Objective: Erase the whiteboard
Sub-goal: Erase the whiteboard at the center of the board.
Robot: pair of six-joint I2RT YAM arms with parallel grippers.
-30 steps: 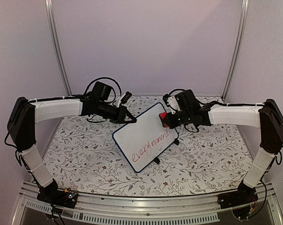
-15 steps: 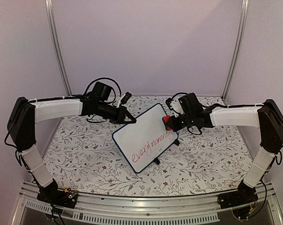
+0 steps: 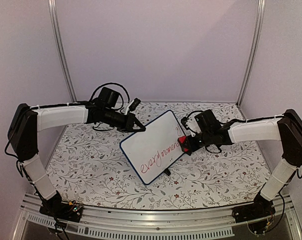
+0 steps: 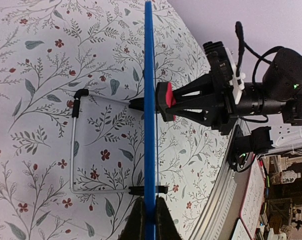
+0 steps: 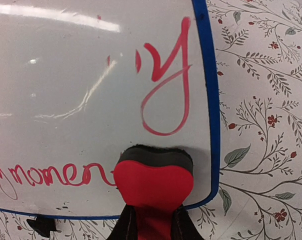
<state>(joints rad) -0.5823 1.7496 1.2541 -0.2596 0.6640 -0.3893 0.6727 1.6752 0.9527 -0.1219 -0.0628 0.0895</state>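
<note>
Left jaws pinch the whiteboard (image 3: 153,145); right jaws clamp the red eraser (image 5: 153,182). Hard pushing could twist the board free.

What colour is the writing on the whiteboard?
Red writing on the whiteboard; clearest in the right wrist view.

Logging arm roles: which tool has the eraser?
The right tool: it grips the red eraser against the whiteboard by the lettering. The left tool only clamps the board's blue frame.
</note>
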